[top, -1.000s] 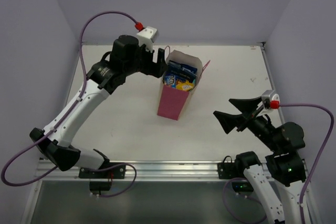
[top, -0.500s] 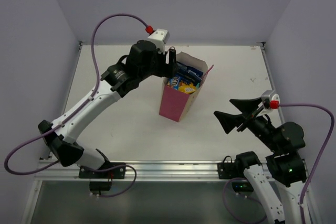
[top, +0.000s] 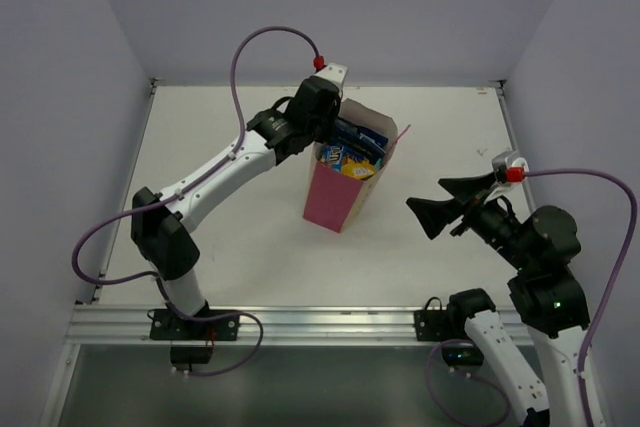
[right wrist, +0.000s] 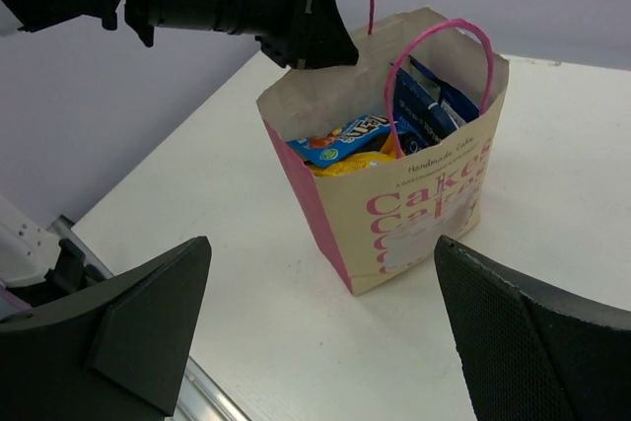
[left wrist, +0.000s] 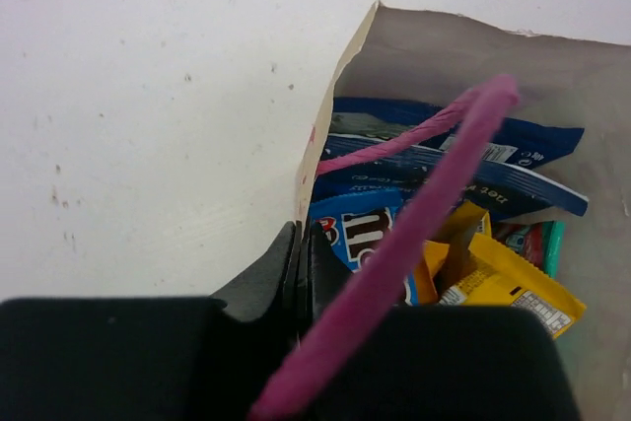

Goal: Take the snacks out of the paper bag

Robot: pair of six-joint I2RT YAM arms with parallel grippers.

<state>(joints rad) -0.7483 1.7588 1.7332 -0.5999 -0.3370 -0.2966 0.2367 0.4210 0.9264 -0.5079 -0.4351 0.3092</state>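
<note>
**My left fingers (left wrist: 264,288) pinch the bag (top: 335,197) by its rim; right fingers (top: 430,219) spread wide, empty.**
Bag stands at centre of the table (top: 250,237) in the top view, snacks (left wrist: 434,179) all inside. Risk: I grip only thin paper, so a pull could tear the rim or tip the bag and spill them.

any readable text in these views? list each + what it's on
"Cakes": big pink letters, repeated in stacked rows on the cream front of the paper bag.
"Handmade": apparently, in a small dark line above those rows; the rest of it is too small.
Brown "M" letters, partly covered: on the blue packet inside the bag; the full name is not readable.
Dark blue packets: print blurred, unreadable.
Yellow packet: label panel too small to read.
</note>
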